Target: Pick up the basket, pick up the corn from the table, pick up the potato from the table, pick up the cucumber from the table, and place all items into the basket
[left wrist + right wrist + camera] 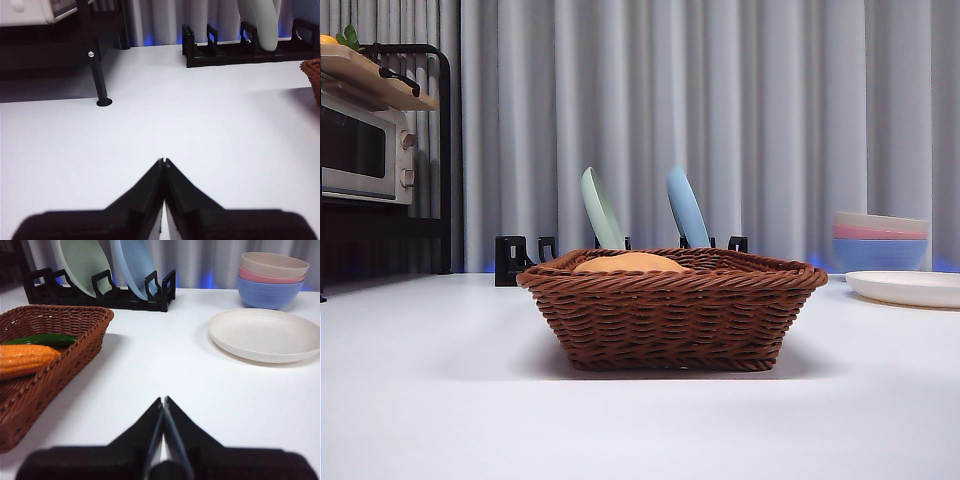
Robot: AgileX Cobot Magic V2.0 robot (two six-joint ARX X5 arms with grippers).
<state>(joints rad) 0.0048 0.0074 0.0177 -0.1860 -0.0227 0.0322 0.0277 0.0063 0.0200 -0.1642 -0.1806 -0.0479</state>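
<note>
The brown woven basket (672, 310) stands on the white table (420, 380) in the middle of the front view. A tan-orange rounded top, likely the potato (630, 263), shows above its rim. In the right wrist view the basket (50, 360) holds the orange-yellow corn (25, 360) and the dark-green cucumber (42, 339) lying side by side. My right gripper (163, 402) is shut and empty over bare table beside the basket. My left gripper (163, 162) is shut and empty over bare table, with the basket's edge (312, 75) off to one side.
A black dish rack (520, 258) with a green plate (601, 208) and a blue plate (686, 207) stands behind the basket. Stacked pastel bowls (880, 240) and a white plate (908, 288) are at the right. A toaster oven (365, 150) on a black shelf stands at the left.
</note>
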